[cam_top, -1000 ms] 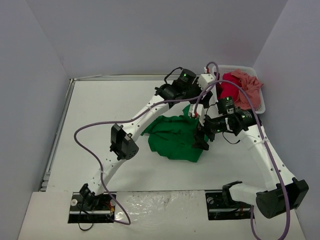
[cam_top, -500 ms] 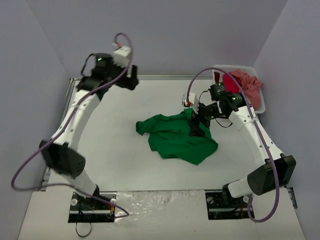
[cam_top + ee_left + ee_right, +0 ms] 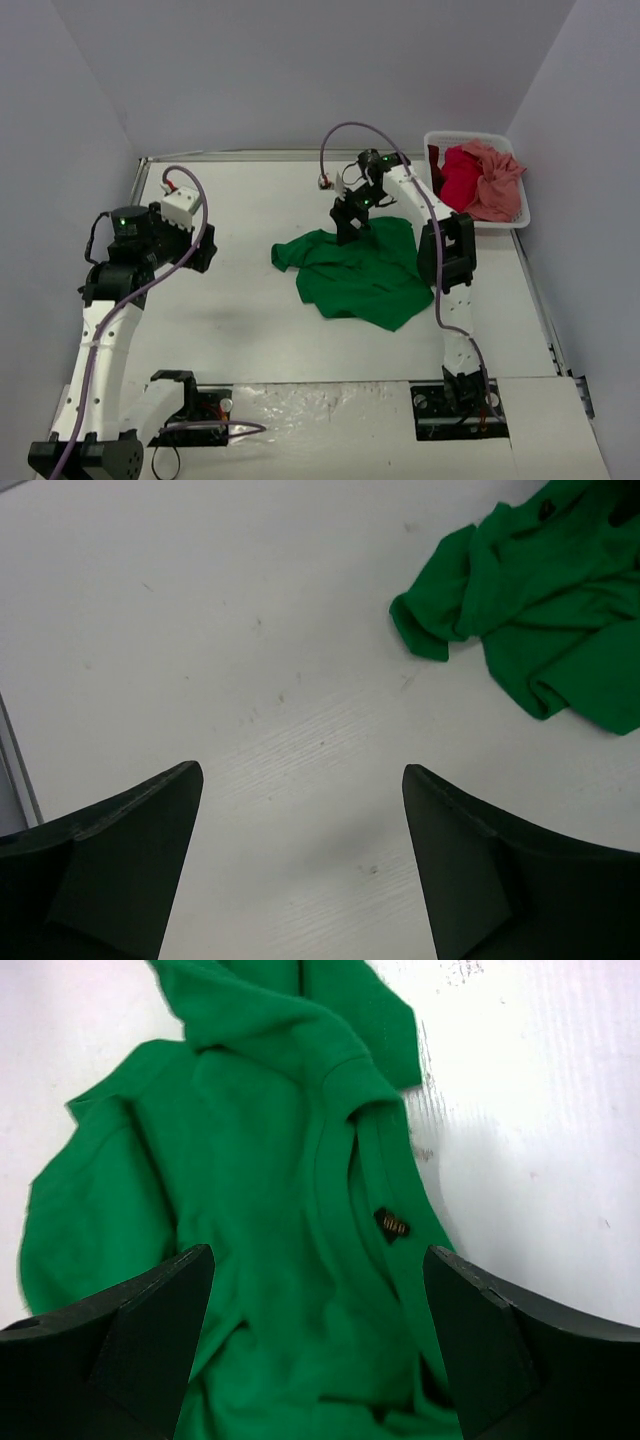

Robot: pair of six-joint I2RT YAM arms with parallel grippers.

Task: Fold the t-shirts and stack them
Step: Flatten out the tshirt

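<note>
The white table [image 3: 250, 335] carries everything. The green t-shirt [image 3: 365, 280] lies rumpled and unfolded on it, directly under the right gripper [image 3: 318, 1252] and well off to the far right of the left gripper [image 3: 300, 772]. In the right wrist view the cloth fills the space below and between the fingers, with one sleeve bunched beyond them and bare table showing to their right.

The white basket [image 3: 452, 136] sits at the table's far right corner, beyond the right gripper and to its right. It holds the red t-shirt [image 3: 458, 180] and the pink t-shirt [image 3: 497, 178], heaped together, the pink one on the side farther from the gripper.

The right gripper hangs at the far edge of the green shirt with its fingers spread wide and nothing between them. The left gripper hovers over bare table, also spread wide and holding nothing; only a folded corner of the green shirt reaches into its wrist view.

The shirt's collar [image 3: 340, 1140] curves just ahead of the right gripper's fingers. A small dark label [image 3: 391, 1223] sits inside it, near the right finger.
</note>
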